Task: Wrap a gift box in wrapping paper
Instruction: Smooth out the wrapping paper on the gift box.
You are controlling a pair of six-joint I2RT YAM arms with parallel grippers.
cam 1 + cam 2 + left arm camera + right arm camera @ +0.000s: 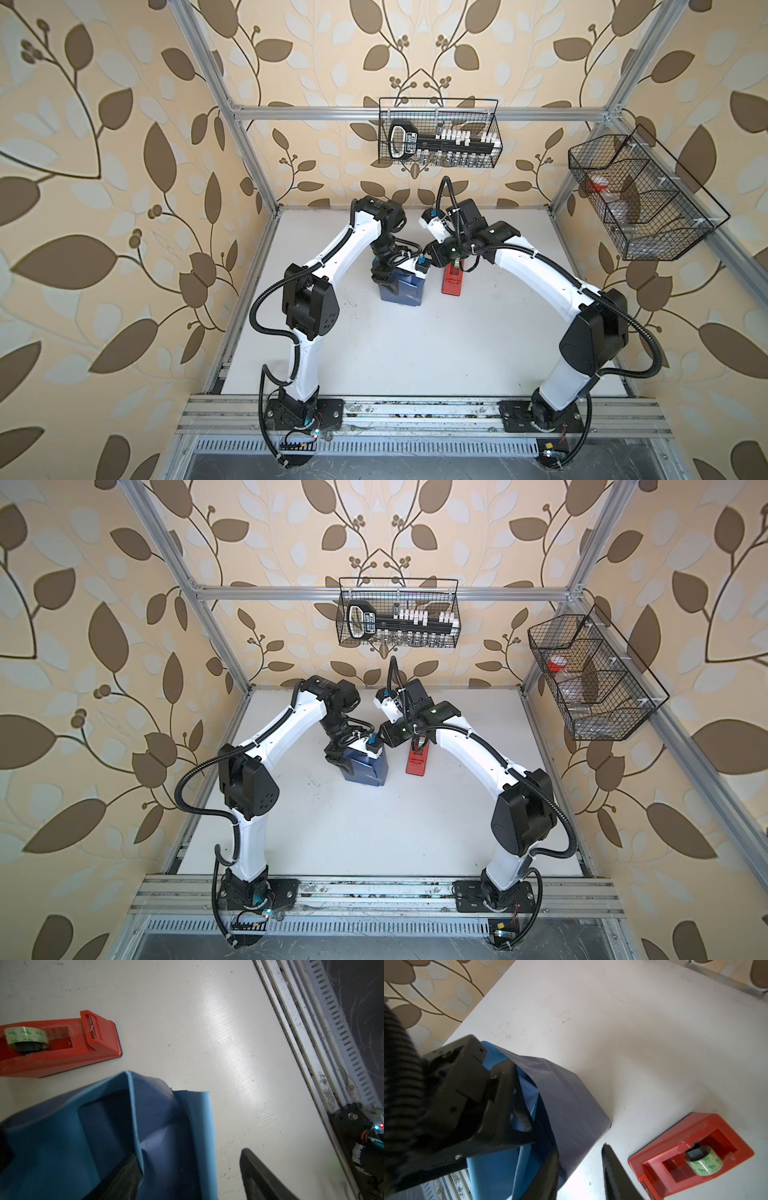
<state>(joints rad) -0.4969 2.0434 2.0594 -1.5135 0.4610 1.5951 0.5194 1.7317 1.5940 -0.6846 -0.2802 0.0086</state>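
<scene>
Straddling the loose end of the wrapping paper point(166, 1118), the left gripper point(189, 1155) stands spread, with one finger point(122, 1180) tucked inside the fold at the lower middle of the left wrist view and its mate over the bare table point(207, 1022), clear of the sheet; the right gripper point(579, 1147) is also parted, with one finger against the inner side of the dark slate paper wall and the other outside it, table showing between; neither pinches anything; inside the open paper end, at lower left of the left wrist view, a dark navy face shows, apparently the gift box point(104, 1130); in both top views the papered box sits at frame centre, just left of a red tape dispenser point(452, 284) and not touching it; a wire basket point(440, 133) hangs at upper centre.
</scene>
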